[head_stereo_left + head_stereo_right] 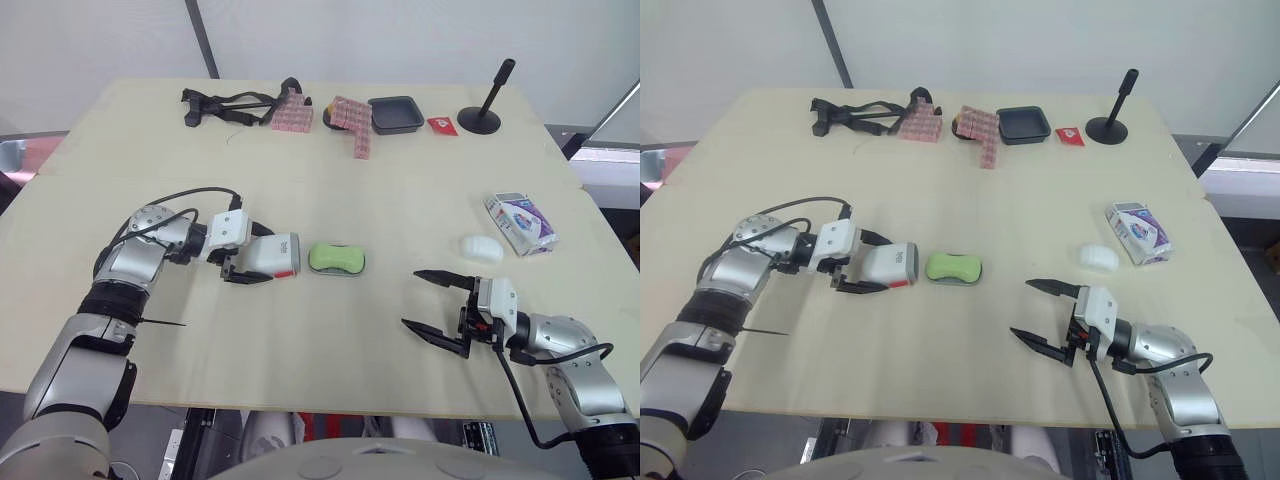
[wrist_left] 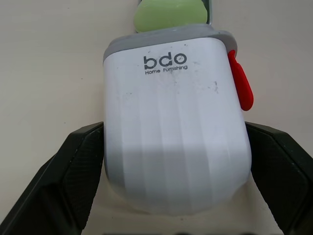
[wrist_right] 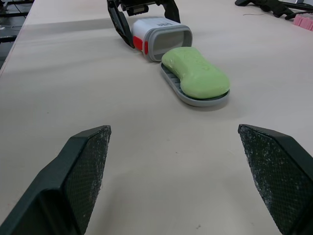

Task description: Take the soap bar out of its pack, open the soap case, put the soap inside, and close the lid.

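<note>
The green soap bar (image 1: 336, 257) lies on the grey tray (image 3: 195, 100) of the case, near the middle of the worktop (image 1: 300, 340), with the tray's near end just at the mouth of the white cover (image 1: 280, 254). My left gripper (image 1: 868, 263) is clamped on that cover, one finger down each side. My right gripper (image 1: 413, 298) is spread wide and empty, apart from the tray on its far side. The opened pack (image 1: 522, 222) and a white lump (image 1: 481, 248) sit well off to the right.

My worry is the closing slide. Nothing braces the tray's far end, so pushing the cover could simply shove tray and soap along the worktop. The bar also looks to overhang the tray slightly, so it could catch on the cover's rim and be nudged off.
</note>
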### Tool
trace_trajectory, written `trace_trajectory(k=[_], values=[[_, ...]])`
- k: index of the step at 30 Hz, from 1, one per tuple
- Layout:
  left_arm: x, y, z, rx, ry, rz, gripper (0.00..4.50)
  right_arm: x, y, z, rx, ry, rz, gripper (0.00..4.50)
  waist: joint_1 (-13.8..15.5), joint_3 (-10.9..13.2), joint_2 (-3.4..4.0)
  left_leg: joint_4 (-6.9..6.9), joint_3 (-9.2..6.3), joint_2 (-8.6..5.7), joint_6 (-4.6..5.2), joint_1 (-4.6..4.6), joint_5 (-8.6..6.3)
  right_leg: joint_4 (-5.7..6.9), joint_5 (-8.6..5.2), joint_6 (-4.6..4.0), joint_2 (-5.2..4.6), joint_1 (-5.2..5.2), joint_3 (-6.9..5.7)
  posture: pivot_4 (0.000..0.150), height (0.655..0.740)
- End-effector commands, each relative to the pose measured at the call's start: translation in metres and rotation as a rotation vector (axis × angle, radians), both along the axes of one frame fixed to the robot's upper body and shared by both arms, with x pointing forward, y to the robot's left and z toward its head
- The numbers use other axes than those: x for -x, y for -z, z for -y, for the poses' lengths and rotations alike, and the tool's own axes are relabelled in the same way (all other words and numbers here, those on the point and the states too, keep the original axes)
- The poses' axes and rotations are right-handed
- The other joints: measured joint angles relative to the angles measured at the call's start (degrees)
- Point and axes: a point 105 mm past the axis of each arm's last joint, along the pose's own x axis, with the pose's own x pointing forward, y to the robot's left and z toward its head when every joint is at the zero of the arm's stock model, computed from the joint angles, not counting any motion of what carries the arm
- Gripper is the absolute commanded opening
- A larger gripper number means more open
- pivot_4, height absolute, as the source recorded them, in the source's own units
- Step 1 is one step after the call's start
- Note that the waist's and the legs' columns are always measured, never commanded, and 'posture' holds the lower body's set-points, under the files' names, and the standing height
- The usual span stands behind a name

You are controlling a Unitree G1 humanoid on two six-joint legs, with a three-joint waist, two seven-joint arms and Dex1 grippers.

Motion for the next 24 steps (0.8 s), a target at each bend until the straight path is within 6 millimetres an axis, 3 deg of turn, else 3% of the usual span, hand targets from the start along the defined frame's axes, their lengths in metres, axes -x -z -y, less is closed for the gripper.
trace_trajectory(k=[1,5,14,24], values=[[-0.001,-0.006,0.001,0.004,0.003,0.029,4.50,-0.002,-0.009,0.003,0.005,0.000,0.038,4.47,0.0,0.0,0.00,0.00,0.00,0.00,0.00,0.00,0.00,-0.01,0.00,0.00,0.00,0.00,0.00,0.150,0.7400],[-0.002,-0.007,0.002,0.003,0.005,0.043,3.47,-0.001,-0.009,0.004,0.012,-0.002,0.036,4.50,0.0,0.0,0.00,0.00,0.00,0.00,0.00,-0.01,0.00,-0.02,0.00,0.00,0.00,0.01,-0.01,0.150,0.7400],[-0.002,-0.008,-0.001,-0.006,0.013,0.064,3.47,-0.005,-0.014,0.007,0.039,-0.016,0.040,4.50,0.0,0.0,0.00,0.00,0.00,0.00,0.00,-0.01,0.00,-0.04,0.00,0.00,-0.01,0.03,-0.02,0.150,0.7400],[0.008,-0.007,-0.006,-0.026,0.059,0.055,3.47,-0.034,-0.063,-0.028,0.220,-0.180,0.035,4.50,-0.1,0.0,0.01,-0.01,0.00,0.03,0.01,0.05,0.01,-0.02,0.00,0.01,0.16,0.04,0.00,0.150,0.7400]])
